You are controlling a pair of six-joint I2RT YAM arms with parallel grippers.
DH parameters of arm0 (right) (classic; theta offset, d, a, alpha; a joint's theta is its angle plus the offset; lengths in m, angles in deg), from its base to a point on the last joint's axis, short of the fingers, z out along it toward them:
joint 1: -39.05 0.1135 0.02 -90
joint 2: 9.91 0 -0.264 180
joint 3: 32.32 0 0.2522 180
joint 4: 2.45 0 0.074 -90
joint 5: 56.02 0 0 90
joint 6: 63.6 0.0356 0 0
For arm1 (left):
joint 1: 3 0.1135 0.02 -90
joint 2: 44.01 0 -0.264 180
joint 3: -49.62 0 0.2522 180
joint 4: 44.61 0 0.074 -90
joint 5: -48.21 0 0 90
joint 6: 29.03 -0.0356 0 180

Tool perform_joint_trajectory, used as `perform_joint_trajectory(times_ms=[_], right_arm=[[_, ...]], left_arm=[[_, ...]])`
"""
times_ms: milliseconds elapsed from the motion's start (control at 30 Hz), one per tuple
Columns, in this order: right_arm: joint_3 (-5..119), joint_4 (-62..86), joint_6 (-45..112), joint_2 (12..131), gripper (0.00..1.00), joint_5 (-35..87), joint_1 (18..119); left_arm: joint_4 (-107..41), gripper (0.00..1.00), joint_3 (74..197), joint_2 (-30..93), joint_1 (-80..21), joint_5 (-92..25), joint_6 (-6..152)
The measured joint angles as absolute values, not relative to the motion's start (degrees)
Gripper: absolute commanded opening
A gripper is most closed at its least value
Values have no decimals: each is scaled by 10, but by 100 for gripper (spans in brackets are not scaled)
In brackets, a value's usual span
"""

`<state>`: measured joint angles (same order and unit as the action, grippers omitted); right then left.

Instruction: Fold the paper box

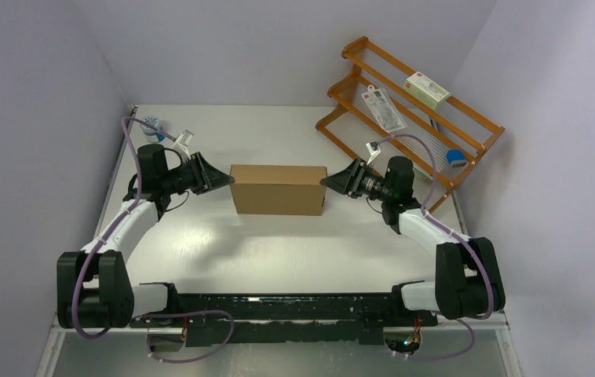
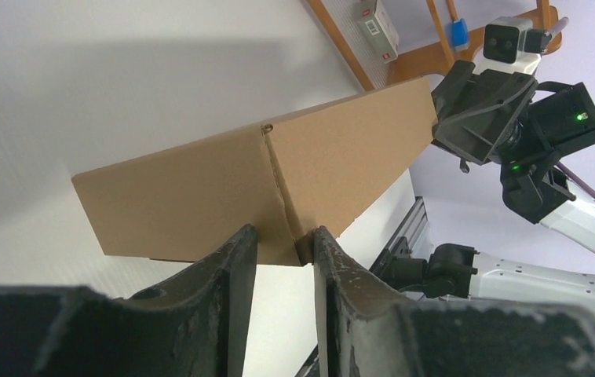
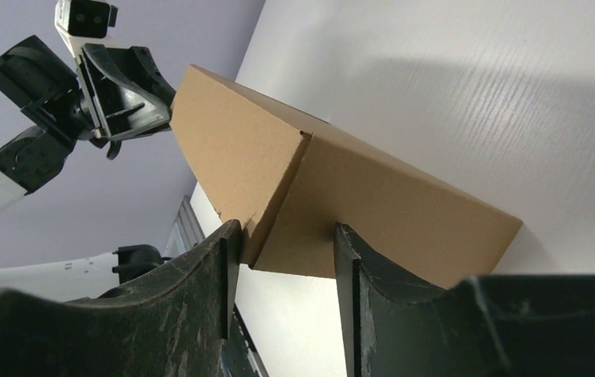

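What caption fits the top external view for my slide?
Left gripper and right gripper flank opposite ends of the folded paper box.

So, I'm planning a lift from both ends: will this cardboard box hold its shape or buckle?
Probably fairly stiff: the cardboard box shows straight, crisp edges. Likely light, being plain brown cardboard. Its smooth faces might slip if only pressed between the left gripper and right gripper.
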<state>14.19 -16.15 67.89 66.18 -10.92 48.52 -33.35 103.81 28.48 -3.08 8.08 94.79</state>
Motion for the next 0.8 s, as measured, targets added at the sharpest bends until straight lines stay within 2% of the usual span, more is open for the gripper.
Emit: perform_joint_trajectory(times_ms=[333,400,500,633,800], right_arm=[[135,-208,680,683,15,-104,489],[134,-222,685,692,14,-109,489],[136,-241,698,703,22,-119,488],[147,-225,702,702,40,-124,487],[168,-176,712,693,45,-128,484]], left_arm=[[-304,16,1038,263,-32,48,925],[-302,16,1037,261,-32,45,922],[-300,16,1037,259,-32,43,920],[-295,17,1040,259,-32,42,916],[-279,18,1051,258,-32,41,905]])
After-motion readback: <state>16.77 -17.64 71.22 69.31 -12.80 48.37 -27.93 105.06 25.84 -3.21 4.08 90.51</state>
